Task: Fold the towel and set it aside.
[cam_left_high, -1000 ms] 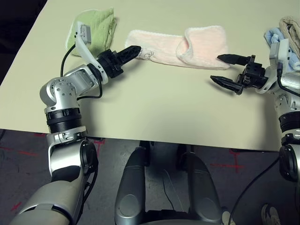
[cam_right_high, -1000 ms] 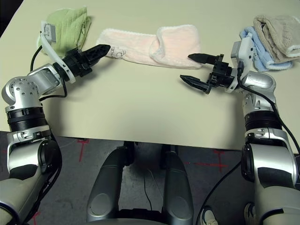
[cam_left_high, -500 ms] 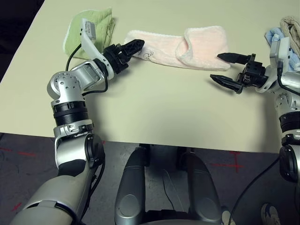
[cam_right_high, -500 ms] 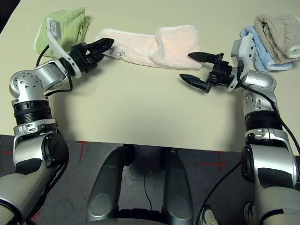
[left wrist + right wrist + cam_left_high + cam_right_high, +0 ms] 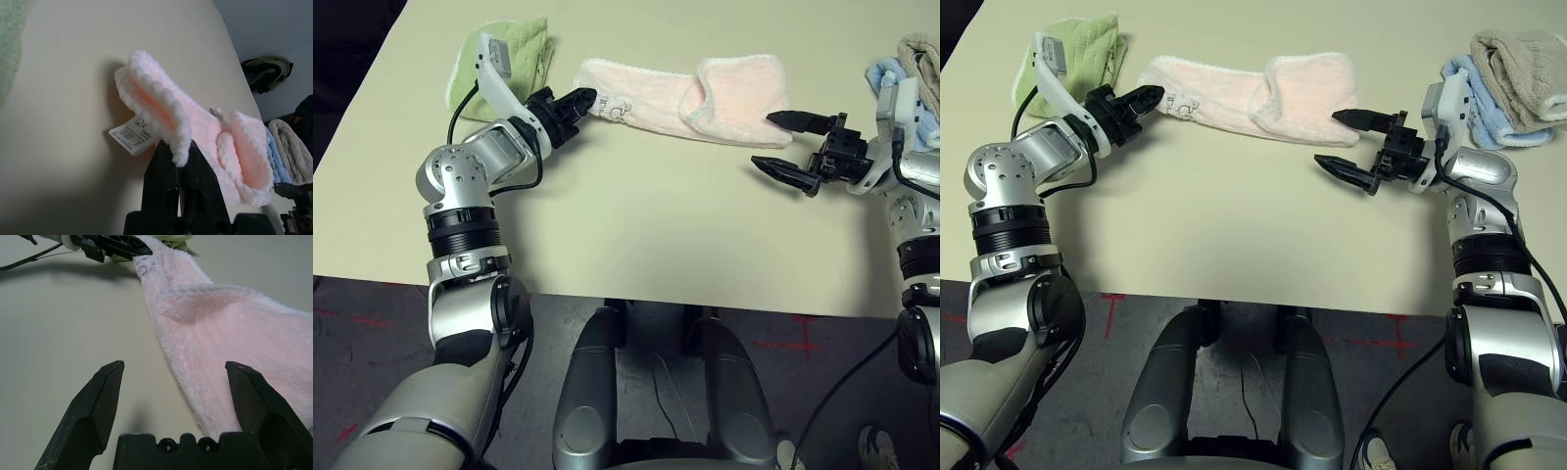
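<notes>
The pale pink towel point(image 5: 685, 93) lies at the far middle of the bench point(image 5: 636, 225), its long axis running left to right, the right end doubled back over itself. It is fluffy terry with a white label near the left end. The left claw point(image 5: 585, 97) is clenched on that left end, lifting its edge. The right claw point(image 5: 781, 143) hangs spread wide just near the towel's right end, gripping nothing. A green folded towel point(image 5: 514, 61) lies far left; blue and beige towels point(image 5: 1508, 83) far right.
</notes>
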Controlling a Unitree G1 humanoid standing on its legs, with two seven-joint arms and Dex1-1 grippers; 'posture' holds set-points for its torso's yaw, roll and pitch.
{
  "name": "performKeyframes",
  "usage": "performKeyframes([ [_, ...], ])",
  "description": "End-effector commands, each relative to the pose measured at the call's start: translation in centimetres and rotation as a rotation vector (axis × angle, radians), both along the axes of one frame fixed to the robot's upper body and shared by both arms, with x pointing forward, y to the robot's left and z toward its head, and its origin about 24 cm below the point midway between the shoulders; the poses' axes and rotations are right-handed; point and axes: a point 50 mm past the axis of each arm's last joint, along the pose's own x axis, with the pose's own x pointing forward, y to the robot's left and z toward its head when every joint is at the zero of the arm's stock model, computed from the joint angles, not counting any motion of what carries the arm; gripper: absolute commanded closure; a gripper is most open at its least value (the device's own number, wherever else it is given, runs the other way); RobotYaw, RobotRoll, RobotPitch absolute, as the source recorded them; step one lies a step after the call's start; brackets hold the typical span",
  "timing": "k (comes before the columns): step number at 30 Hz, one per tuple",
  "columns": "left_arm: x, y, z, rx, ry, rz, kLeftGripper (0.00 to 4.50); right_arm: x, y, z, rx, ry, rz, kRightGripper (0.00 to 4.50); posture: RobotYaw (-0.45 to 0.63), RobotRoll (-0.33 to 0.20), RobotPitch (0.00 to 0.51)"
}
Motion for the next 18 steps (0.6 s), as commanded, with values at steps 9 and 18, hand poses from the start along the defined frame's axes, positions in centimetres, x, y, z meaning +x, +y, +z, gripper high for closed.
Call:
performKeyframes([
  [9,-1.3,1.0,0.4,0.361,-0.236,0.043,4.46,-0.6,-1.6,-0.6,0.09,0.047,-0.065,0.0,0.03,0.0,0.398],
  [18,-1.5,-1.0,1.9,0.457,-0.357,-0.07,4.46,-0.8,-1.3,-1.3,0.121,0.061,-0.074,0.0,0.02,0.0,0.383],
])
